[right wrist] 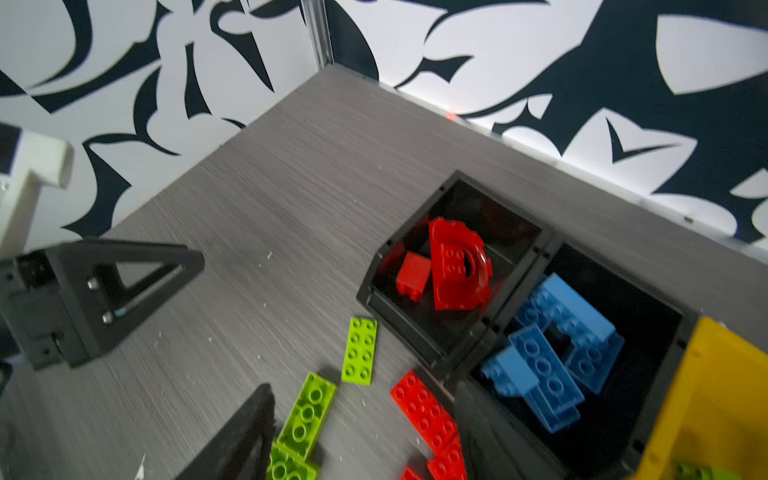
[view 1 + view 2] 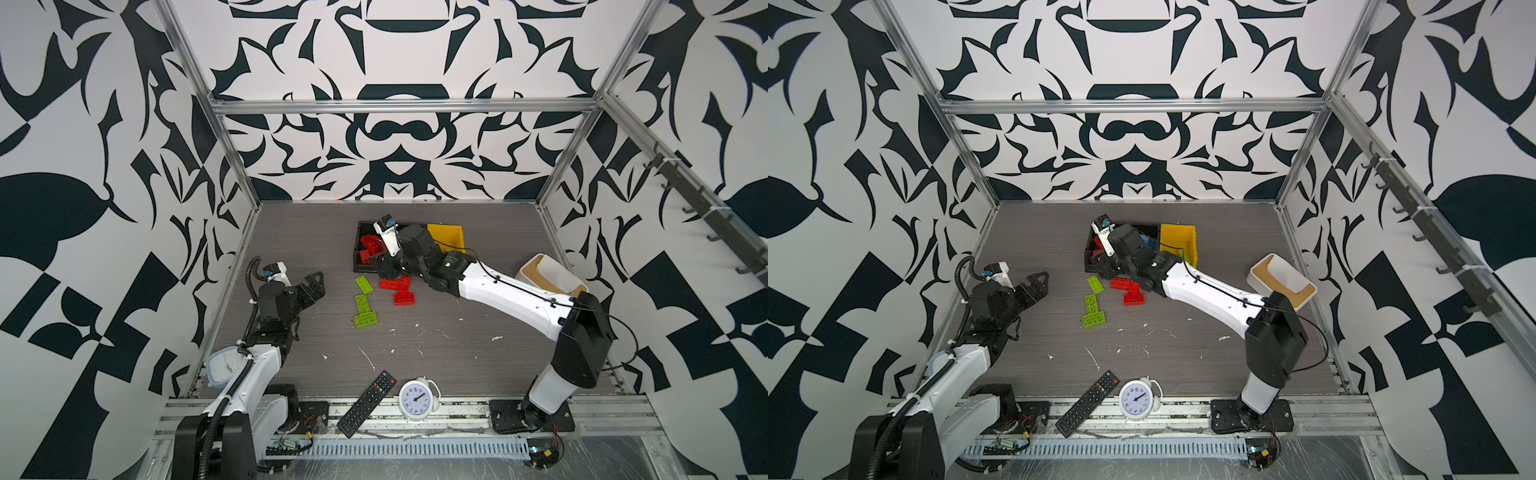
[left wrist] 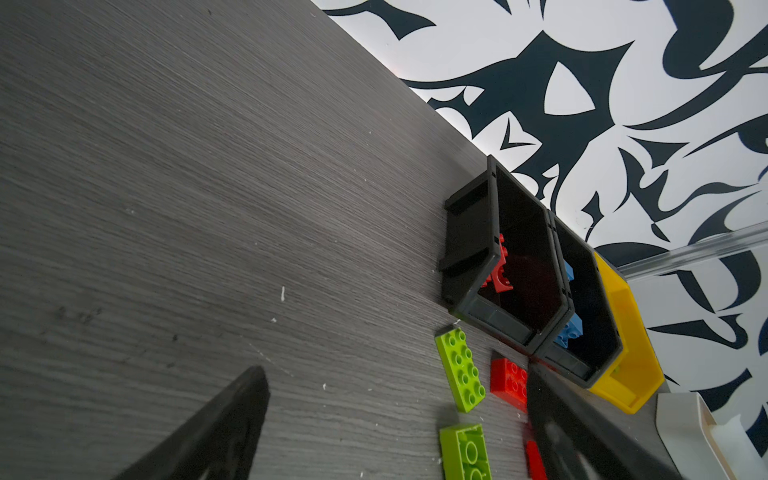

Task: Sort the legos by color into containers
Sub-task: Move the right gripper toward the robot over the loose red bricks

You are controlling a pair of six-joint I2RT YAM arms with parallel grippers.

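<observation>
Two joined black containers (image 2: 358, 249) stand at the back. One holds a red arch lego (image 1: 457, 270) and a small red brick (image 1: 413, 274), the other blue legos (image 1: 552, 353). A yellow container (image 2: 449, 237) adjoins them, with a green piece (image 1: 698, 471) inside. My right gripper (image 2: 384, 268) hangs open and empty over the near rim of the black containers. On the table below lie green legos (image 2: 362, 303) and red legos (image 2: 397, 291). My left gripper (image 2: 313, 287) hovers open and empty to their left, well apart from them.
A white box with a tan rim (image 2: 552, 274) stands at the right, behind my right arm. A black remote (image 2: 368, 403) and a white alarm clock (image 2: 417, 399) lie at the front edge. A pale clock (image 2: 224, 365) sits by the left arm's base.
</observation>
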